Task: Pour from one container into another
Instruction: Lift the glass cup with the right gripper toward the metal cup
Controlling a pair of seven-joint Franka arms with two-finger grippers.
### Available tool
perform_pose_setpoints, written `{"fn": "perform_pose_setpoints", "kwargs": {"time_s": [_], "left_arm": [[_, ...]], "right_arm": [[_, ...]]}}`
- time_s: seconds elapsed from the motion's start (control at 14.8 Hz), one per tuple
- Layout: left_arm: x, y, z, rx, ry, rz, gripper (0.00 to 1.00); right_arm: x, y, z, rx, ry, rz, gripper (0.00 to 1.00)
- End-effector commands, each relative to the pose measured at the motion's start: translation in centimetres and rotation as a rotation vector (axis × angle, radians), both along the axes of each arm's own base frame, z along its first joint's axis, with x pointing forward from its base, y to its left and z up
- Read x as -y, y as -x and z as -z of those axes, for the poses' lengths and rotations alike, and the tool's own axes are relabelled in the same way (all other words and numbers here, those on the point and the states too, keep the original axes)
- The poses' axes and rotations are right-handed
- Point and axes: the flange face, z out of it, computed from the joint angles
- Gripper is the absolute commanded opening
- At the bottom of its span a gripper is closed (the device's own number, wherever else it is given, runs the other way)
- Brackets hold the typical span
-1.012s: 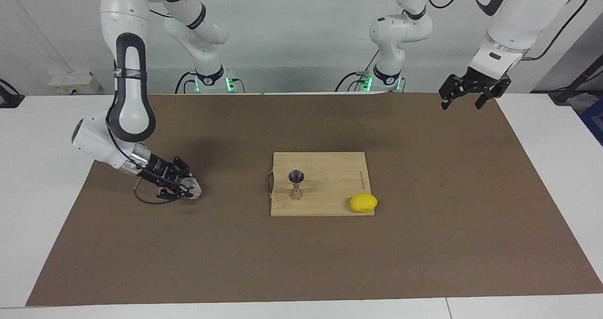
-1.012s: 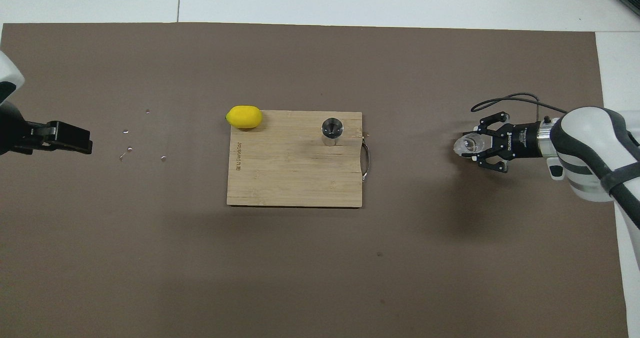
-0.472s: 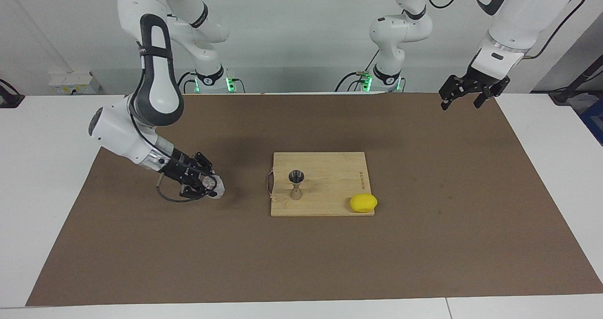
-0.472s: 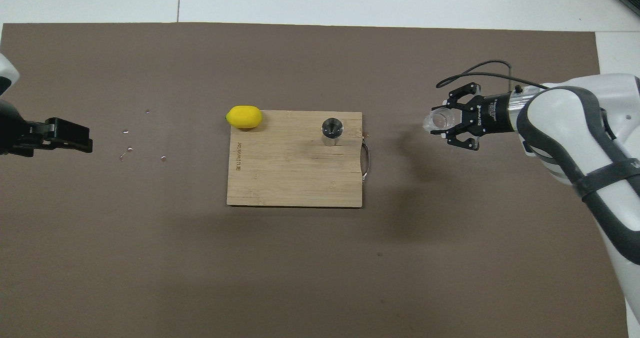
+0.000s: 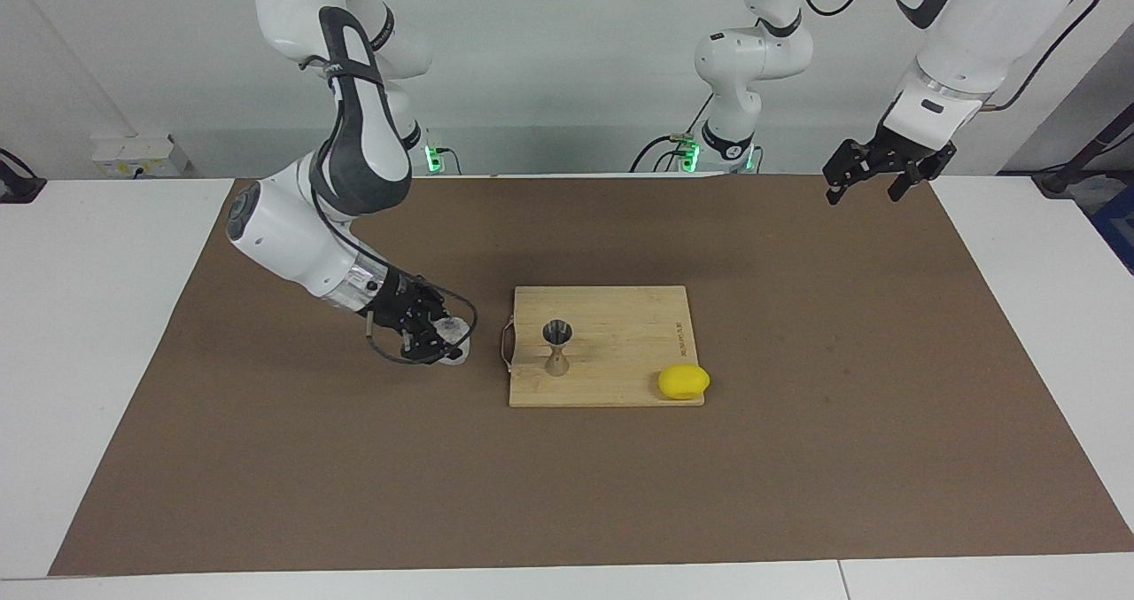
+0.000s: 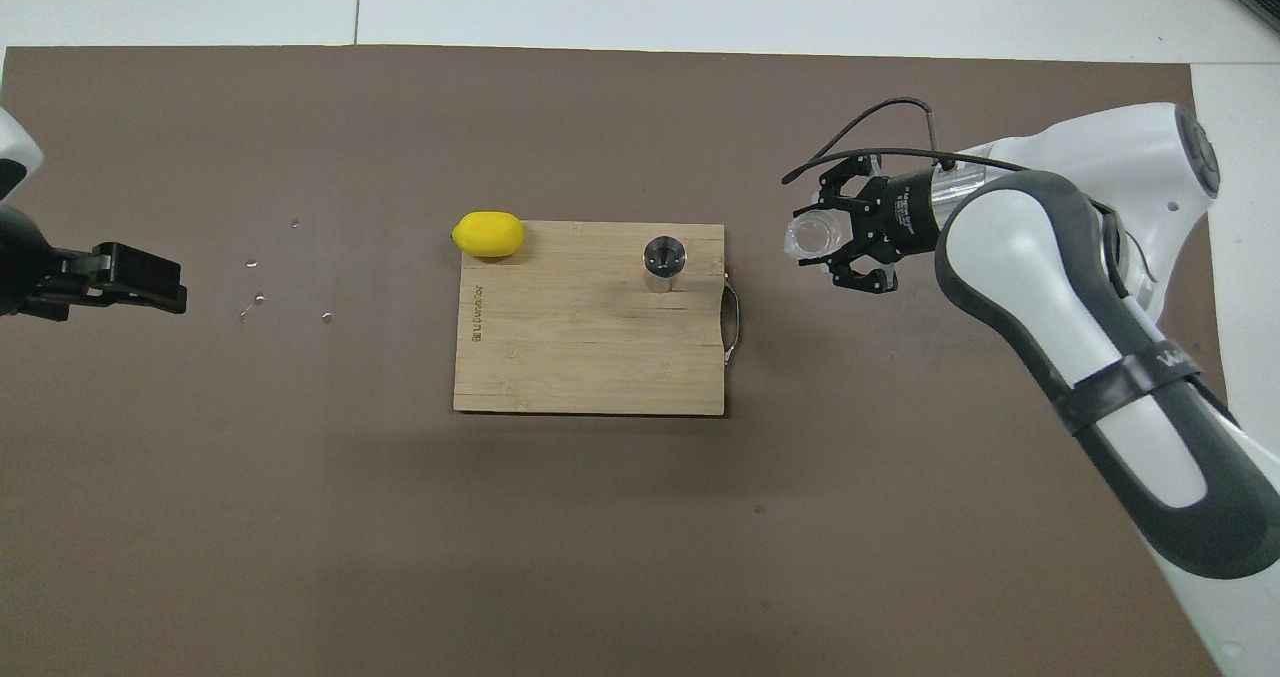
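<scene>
While its arm reaches in low from the right arm's end of the table, the right gripper [image 5: 440,338] pinches the clear glass cup [image 5: 453,341] between its fingers, the cup sitting at the very tip of the tool with its mouth facing up. In the overhead view the same cup [image 6: 808,238] shows just off the board's handle end, held up over the brown mat [image 6: 600,517] and not over the wood. A thin black cable loops around the gripper.

On the board the steel jigger [image 5: 556,347] stands upright, its open upper cone facing up, near the edge closest to the held cup but clearly apart from it. A yellow lemon [image 5: 683,381] lies at the board's corner toward the left arm's end, farther from the robots than the jigger.

Over the mat's edge at its own end of the table, the left gripper [image 5: 864,185] hangs in the air, waiting with its fingers spread and nothing between them.
</scene>
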Motion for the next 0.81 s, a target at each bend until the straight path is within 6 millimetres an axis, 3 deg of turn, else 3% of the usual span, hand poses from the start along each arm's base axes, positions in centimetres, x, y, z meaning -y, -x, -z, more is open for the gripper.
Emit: {"fn": "perform_pose_setpoints", "kwargs": {"time_s": [0.0, 0.4, 0.74], "left_arm": [[-0.2, 0.6, -0.2, -0.006, 0.002, 0.008, 1.00], [-0.4, 0.6, 0.0, -0.009, 0.001, 0.004, 1.00], [-0.4, 0.6, 0.0, -0.009, 0.001, 0.004, 1.00]], "right_arm": [[-1.6, -0.6, -1.2, -0.013, 0.056, -0.046, 0.00], [-2.9, -1.6, -3.5, -0.048, 0.203, -0.197, 0.00], [-5.4, -3.0, -3.1, -0.103, 0.217, -0.171, 0.00]]}}
